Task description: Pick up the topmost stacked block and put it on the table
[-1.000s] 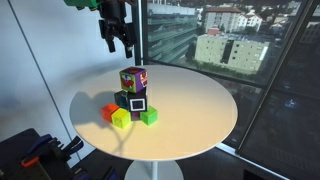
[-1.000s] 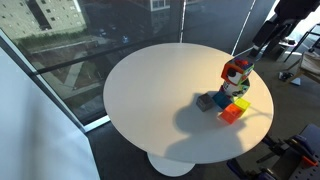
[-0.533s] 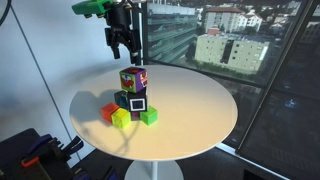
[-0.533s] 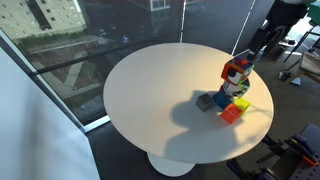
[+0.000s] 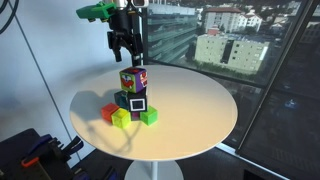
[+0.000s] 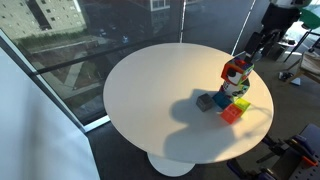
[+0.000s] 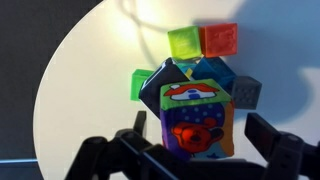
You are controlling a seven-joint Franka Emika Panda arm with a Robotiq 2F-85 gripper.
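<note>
Wrist view is showing the gripper (image 7: 195, 148) hanging wide open above the topmost stacked block (image 7: 197, 118), which is sitting atop the pile on the table (image 7: 80, 90). I'm planning a straight, centred descent, then a gentle squeeze so nothing underneath topples.

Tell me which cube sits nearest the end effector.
The multicoloured cube atop the stack, directly under the open end effector; the orange cube and green cube lie lower, on the table.
</note>
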